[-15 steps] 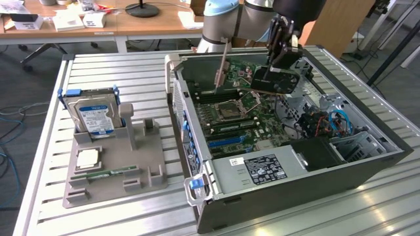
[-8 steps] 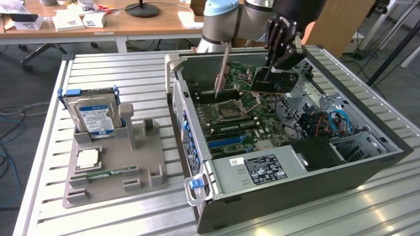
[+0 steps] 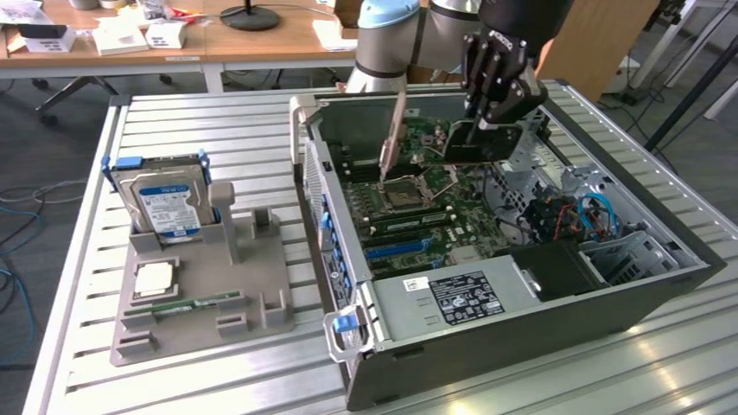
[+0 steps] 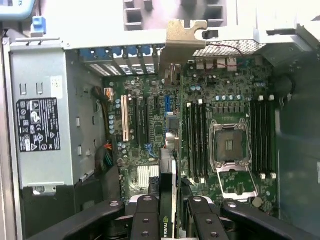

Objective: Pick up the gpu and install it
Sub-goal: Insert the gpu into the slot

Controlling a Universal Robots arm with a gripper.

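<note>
One card in hand: the gripper (image 4: 170,212) has its jaws pinched on the gpu (image 4: 169,180), one finger on each flat face, close to the card's upper edge. We see the gpu held on edge inside the open computer case (image 3: 519,303), over the motherboard (image 4: 145,120). Its metal end bracket (image 4: 186,34) is toward the case's slotted rear wall. Its lower edge does not touch a slot.

Handling, as we judge it:
- Light and stiff, so it should not sag in a two-finger hold.
- Thin and smooth-faced, so it could pivot or slip if pushed off-axis.
- Fragile at the components and the connector edge. We hold the bare faces near the top and keep off the contacts.

Well apart, the hard drive (image 3: 168,199) stands on the grey fixture tray (image 3: 196,333).
</note>
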